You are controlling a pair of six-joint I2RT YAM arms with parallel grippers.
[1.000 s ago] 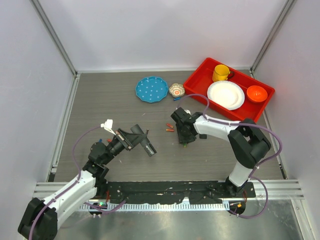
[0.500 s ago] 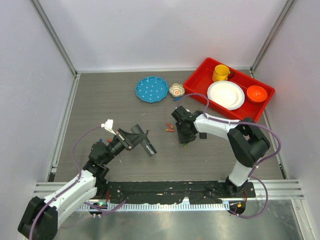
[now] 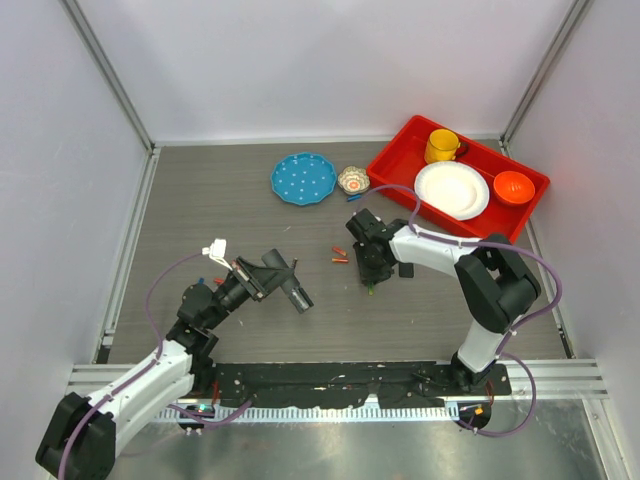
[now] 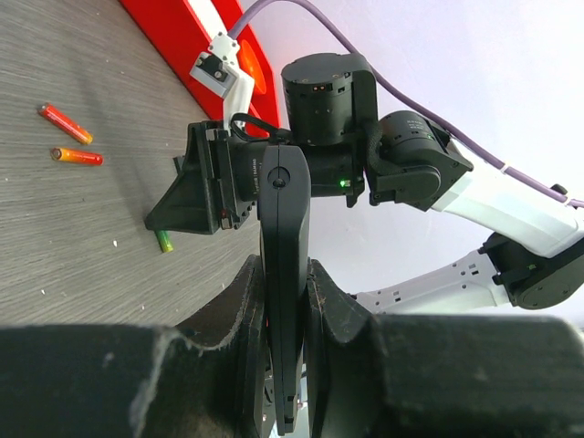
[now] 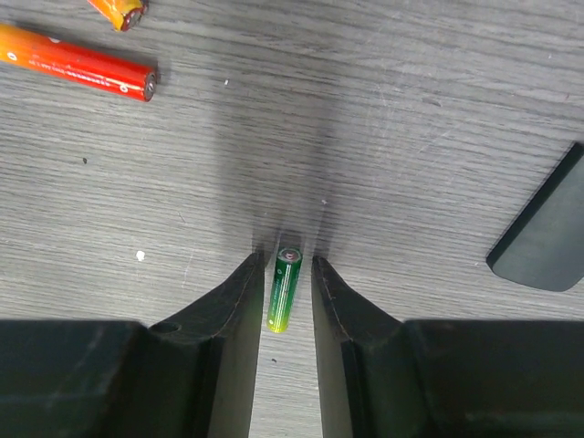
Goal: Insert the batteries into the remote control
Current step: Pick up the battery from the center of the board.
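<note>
Green battery (image 5: 284,290) lies btwn R end effector (image 5: 286,264) fingers.

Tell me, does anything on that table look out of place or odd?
Mildly, yes. Two orange sticks lie loose and askew on the table, and a dark flat piece lies alone nearby; what it is I cannot tell. Only one green battery is in sight, lying between the fingers of the right gripper.

Green battery (image 5: 284,290) lying on grey table (image 5: 411,137), between the close-set fingers (image 5: 228,319) of the right hand (image 5: 286,265), two orange sticks (image 5: 78,62) upper left
</note>
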